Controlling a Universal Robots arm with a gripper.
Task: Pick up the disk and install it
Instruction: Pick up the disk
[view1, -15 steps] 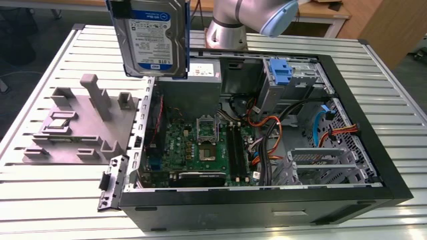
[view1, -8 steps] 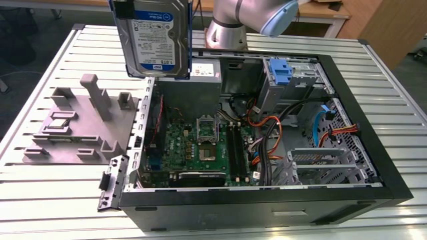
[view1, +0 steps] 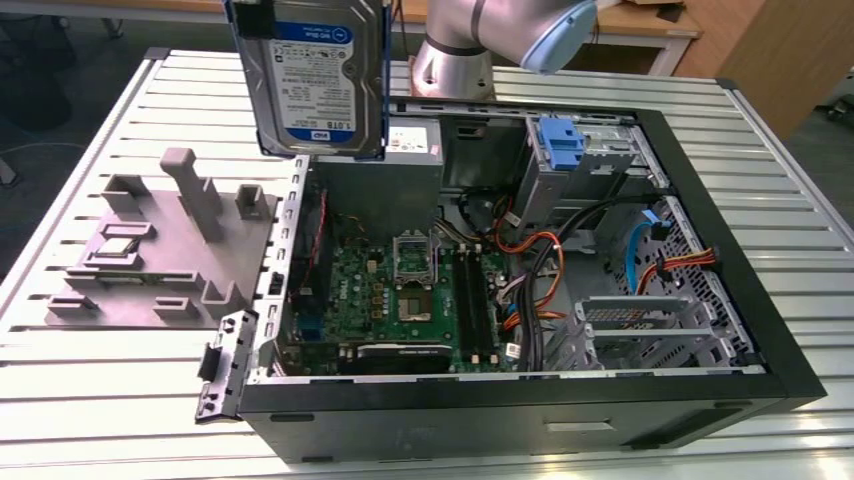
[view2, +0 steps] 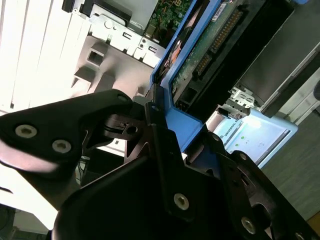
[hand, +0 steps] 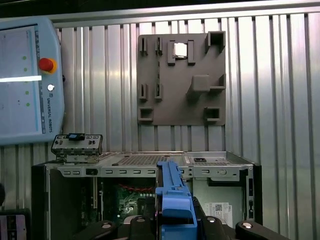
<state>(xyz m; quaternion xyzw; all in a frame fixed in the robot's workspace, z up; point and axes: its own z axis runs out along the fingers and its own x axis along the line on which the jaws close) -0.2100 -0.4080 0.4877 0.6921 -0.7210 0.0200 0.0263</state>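
The disk (view1: 314, 75) hangs upright in the air above the far left corner of the open computer case (view1: 767, 300), its blue-and-white label facing the exterior view. A blue carrier bracket frames its edges. In both wrist views my gripper (hand: 174, 220) is shut on the carrier's blue edge (hand: 172, 197), with black fingers (hand: 210, 222) on either side. The second wrist view shows the gripper (view2: 172, 125) clamped on the blue frame, and the disk's (view2: 210, 45) circuit-board side. The motherboard (view1: 400, 290) lies exposed inside the case below.
A grey fixture plate (view1: 147, 250) with raised blocks lies on the slatted table at the exterior view's left. A bare blue bracket (view1: 561, 145) sits in the drive cage at the case's far side, with orange and black cables (view1: 534, 280) nearby. A teach pendant (hand: 25, 85) rests on the table.
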